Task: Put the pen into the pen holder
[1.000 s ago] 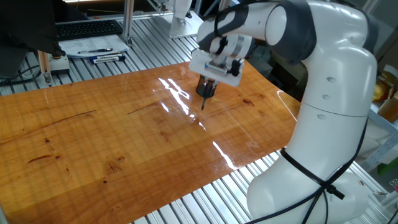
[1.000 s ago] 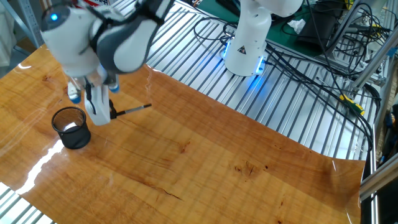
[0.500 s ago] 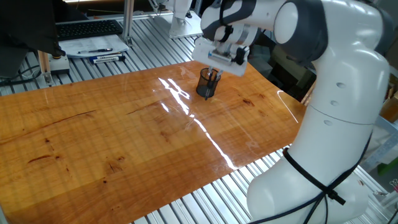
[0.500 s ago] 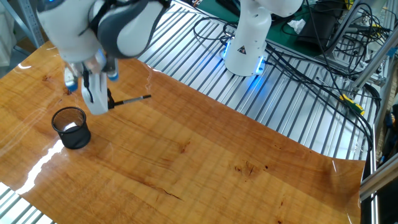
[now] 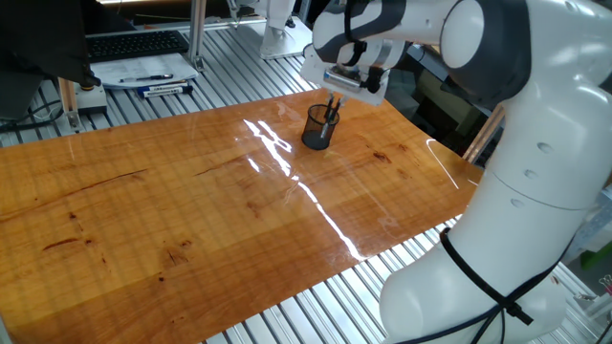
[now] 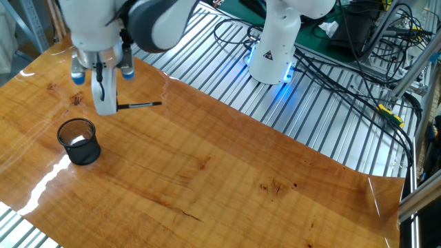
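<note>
One pen (image 6: 140, 105), thin and black, is clamped at one end between the fingers of the gripper (image 6: 103, 103) and sticks out sideways from them, close to level, raised clear of the table (image 6: 227, 179). In the other fixed view the gripper points downward, with the pen running off to its right; the middle looks slightly paler than the rest. In one fixed view only a short dark length of the pen (image 5: 333, 108) shows below the gripper (image 5: 340, 88), lined up with the cup so that the two overlap in that picture. One pen holder (image 6: 79, 141), a small black wire-mesh cup with see-through sides, stands upright on the wooden tabletop, below the gripper and a little to its left in the other fixed view, near but not touching it. Through the mesh a pale patch shows at the bottom; whether this is an item or glare from the glossy wood cannot be told. The pen is outside the cup (image 5: 318, 128). At the back of the table, on a metal slatted surface, lie some white sheets of paper (image 5: 143, 72) with two markers (image 5: 164, 89) on them; any print there is too small to read. No brand name or label can be read on the arm, the cup or the pen.
</note>
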